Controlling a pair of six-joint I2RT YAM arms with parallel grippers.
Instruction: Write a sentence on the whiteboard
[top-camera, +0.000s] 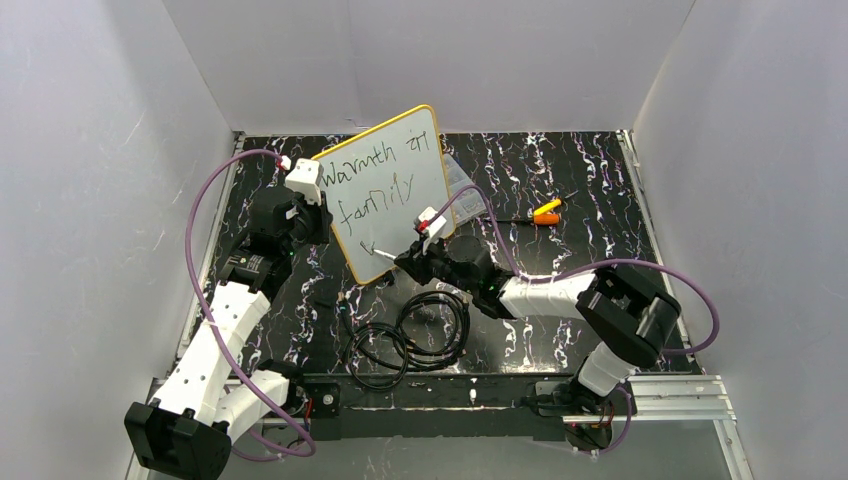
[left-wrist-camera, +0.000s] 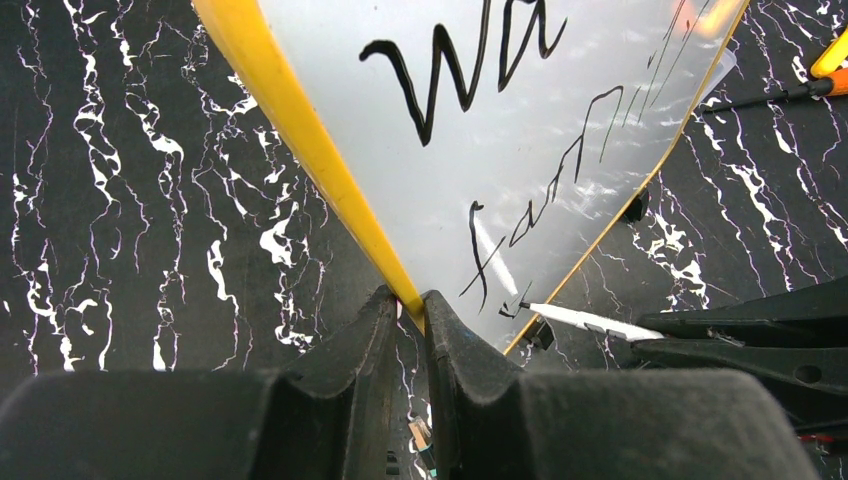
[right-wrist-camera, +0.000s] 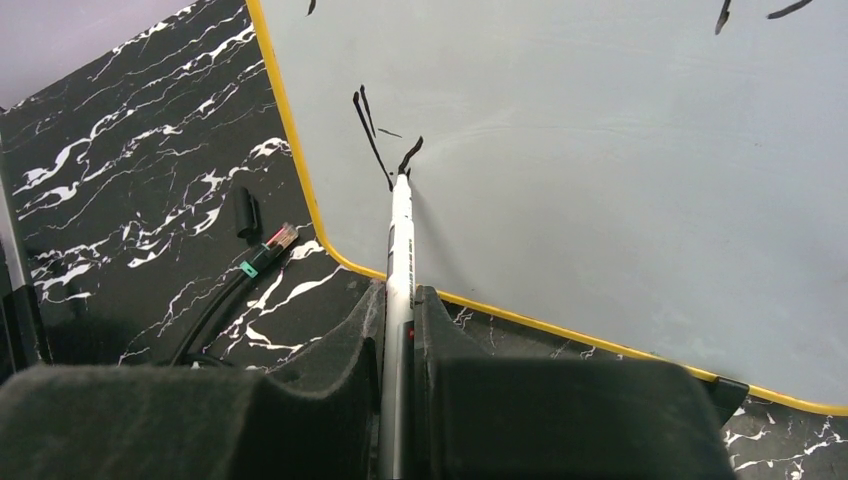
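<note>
- The whiteboard (top-camera: 432, 185) stood tilted at the rear left of the counter (top-camera: 560, 200). The left pincer (left-wrist-camera: 410, 310) was clamped on its yellow frame (left-wrist-camera: 290, 130).
- The right pincer (right-wrist-camera: 400, 300) gripped the marker (right-wrist-camera: 401, 240). The tip touched the board low on its face, at the first strokes of a third line.
- The sentence (top-camera: 350, 168) read "Warmth in family" in two lines.
- Recommended: light, even tip pressure, with a firm left hold so the board would not slip.
- Board face: smooth, glossy, rigid. Frame: thin, with rounded corners. Marker: slim white barrel.
</note>
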